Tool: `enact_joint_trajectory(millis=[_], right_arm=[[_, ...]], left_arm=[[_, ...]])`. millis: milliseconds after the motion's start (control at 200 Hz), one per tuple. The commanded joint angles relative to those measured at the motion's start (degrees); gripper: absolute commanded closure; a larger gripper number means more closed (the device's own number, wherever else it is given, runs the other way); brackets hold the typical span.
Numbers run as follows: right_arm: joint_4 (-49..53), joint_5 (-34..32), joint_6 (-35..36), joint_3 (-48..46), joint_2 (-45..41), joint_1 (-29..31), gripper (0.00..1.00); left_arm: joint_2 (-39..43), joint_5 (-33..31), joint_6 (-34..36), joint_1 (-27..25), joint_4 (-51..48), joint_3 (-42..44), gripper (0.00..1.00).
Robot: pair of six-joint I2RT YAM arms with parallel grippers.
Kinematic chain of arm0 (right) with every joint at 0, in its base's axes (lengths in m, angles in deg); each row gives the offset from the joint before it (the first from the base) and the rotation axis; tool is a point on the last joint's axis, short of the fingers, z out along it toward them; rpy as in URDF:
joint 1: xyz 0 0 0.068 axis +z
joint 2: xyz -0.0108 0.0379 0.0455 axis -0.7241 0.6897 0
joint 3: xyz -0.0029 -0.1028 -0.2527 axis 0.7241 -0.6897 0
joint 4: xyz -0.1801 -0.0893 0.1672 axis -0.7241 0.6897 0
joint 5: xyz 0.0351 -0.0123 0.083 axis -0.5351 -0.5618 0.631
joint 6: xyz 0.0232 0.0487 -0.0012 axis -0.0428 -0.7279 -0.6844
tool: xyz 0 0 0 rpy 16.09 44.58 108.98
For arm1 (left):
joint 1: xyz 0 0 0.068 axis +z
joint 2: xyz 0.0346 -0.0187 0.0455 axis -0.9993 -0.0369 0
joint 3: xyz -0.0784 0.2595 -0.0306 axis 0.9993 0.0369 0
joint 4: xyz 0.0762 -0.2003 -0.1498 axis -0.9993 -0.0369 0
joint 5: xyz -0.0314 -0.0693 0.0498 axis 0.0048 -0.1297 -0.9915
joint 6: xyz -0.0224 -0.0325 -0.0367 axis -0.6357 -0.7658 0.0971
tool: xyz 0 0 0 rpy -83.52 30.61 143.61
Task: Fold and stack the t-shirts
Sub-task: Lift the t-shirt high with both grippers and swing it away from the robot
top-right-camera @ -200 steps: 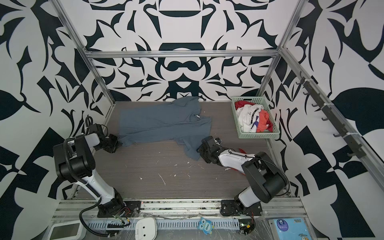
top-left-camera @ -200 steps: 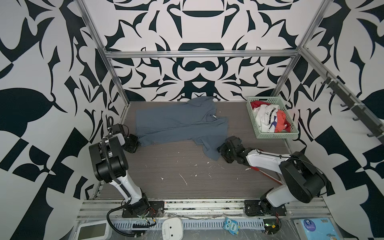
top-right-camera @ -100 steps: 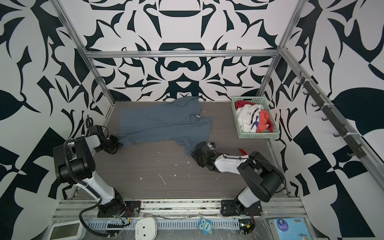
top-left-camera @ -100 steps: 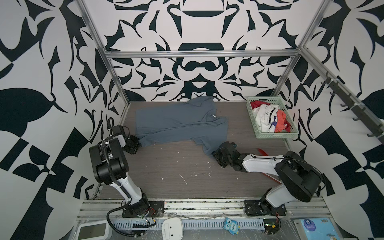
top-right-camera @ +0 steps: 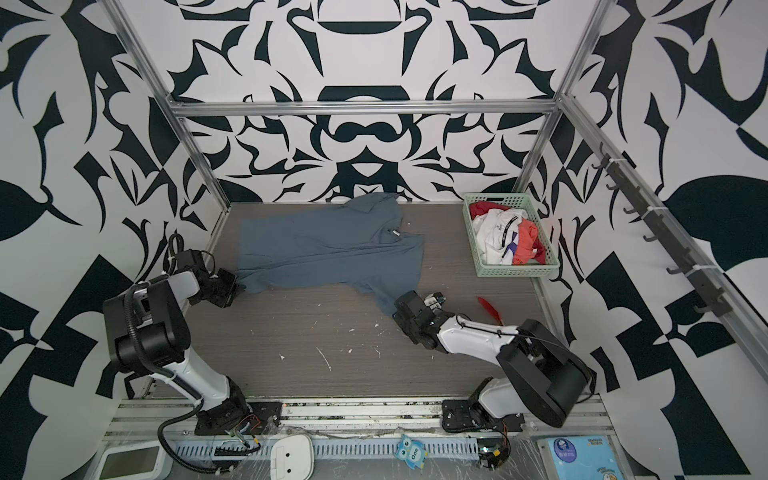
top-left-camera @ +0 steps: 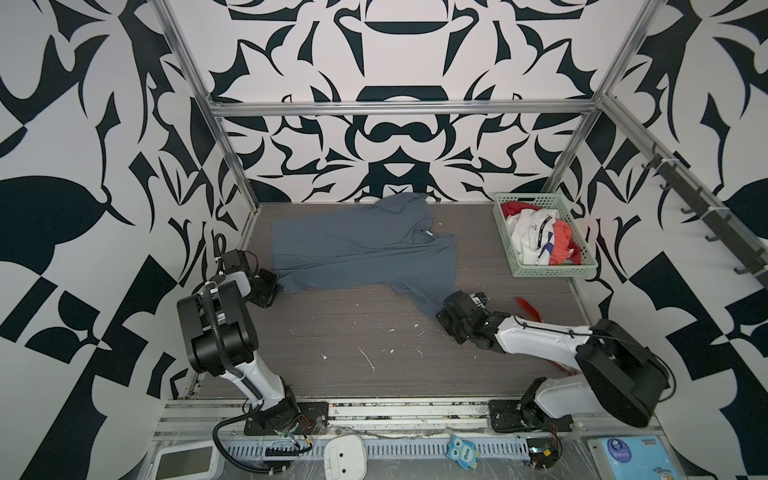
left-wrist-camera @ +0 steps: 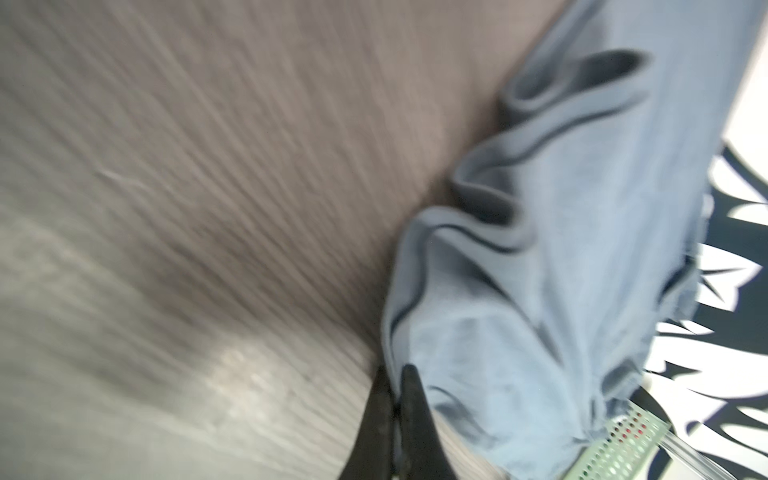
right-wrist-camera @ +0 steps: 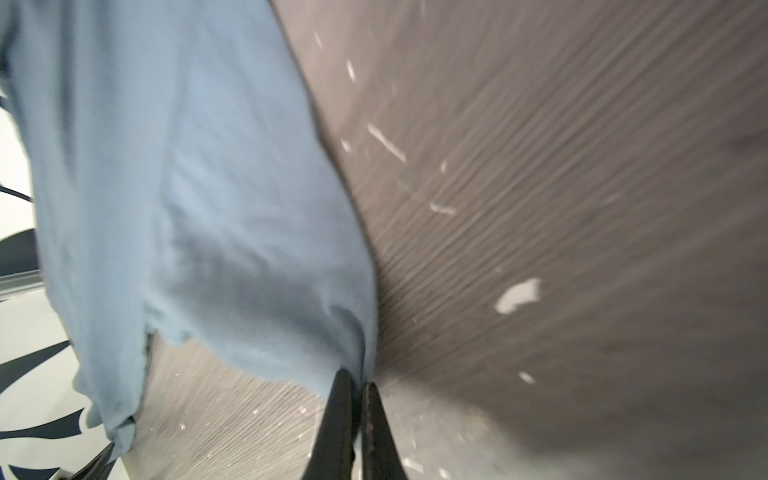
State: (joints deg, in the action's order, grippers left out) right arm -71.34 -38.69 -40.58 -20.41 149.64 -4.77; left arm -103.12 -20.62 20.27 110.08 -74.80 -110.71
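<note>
Currently I see the slate blue-grey cloth t-shirt (top-left-camera: 361, 249) spread on the wood-grain table (top-left-camera: 340, 332), my left gripper (left-wrist-camera: 395, 374) pinched shut on its near-left corner, my right gripper (right-wrist-camera: 356, 380) clamped on its near sleeve, white and red-orange shirts (top-left-camera: 536, 237) heaped in the pale green lattice basket (top-left-camera: 552, 272).

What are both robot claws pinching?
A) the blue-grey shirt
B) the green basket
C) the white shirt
A: the left gripper and the right gripper are each shut on an edge of the blue-grey shirt.
</note>
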Motion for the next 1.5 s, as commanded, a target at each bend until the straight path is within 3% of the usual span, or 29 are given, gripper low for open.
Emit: enact_joint_trajectory(millis=[0,185,300,495,715,820,990,1205,1310,1410,1495], right_arm=[[9.08,-7.08,9.55,7.7,-6.91,0.15,1.0],[17.69,-18.25,31.74,24.55,-15.76,0.03,1.0],[17.23,-20.55,47.11,37.95,-17.57,-0.01,1.0],[15.68,-12.11,64.4,63.05,-15.31,0.14,1.0],[18.73,-1.32,74.69,93.31,-7.74,0.14,1.0],[22.5,-1.01,78.2,106.76,-2.13,0.13,1.0],[22.17,-5.11,85.18,113.92,3.36,0.13,1.0],[19.62,-9.28,90.25,114.7,10.33,0.13,1.0],[16.49,-13.91,96.95,117.55,16.88,-0.08,1.0],[15.01,-13.53,98.92,121.32,23.2,-0.78,1.0],[11.52,-12.58,96.39,121.9,27.92,-3.76,1.0]], left_arm=[[6.27,3.48,-0.73,-0.1,-2.13,-1.13,1.0],[20.33,5.24,2.12,-0.11,-10.01,-9.49,1.0],[28.54,5.01,4.35,0.0,-15.34,-18.91,1.0],[33.13,8.53,5.71,-0.03,-21.63,-41.1,1.0],[32.44,6.73,5.47,0.02,-24.33,-63.5,1.0],[29.77,7.16,4.06,-0.05,-24.43,-70.27,1.0],[26.61,8.06,0.31,-0.04,-19.8,-70.41,1.0],[23.88,9.4,-4.72,-0.05,-10.51,-60.49,1.0],[18.48,10.85,-6.95,0.01,-6.92,-59.1,1.0],[14.23,11.58,-9.39,-0.35,-2.88,-58.17,1.0],[10.38,11.79,-11.06,-0.92,0.29,-57.79,1.0]])
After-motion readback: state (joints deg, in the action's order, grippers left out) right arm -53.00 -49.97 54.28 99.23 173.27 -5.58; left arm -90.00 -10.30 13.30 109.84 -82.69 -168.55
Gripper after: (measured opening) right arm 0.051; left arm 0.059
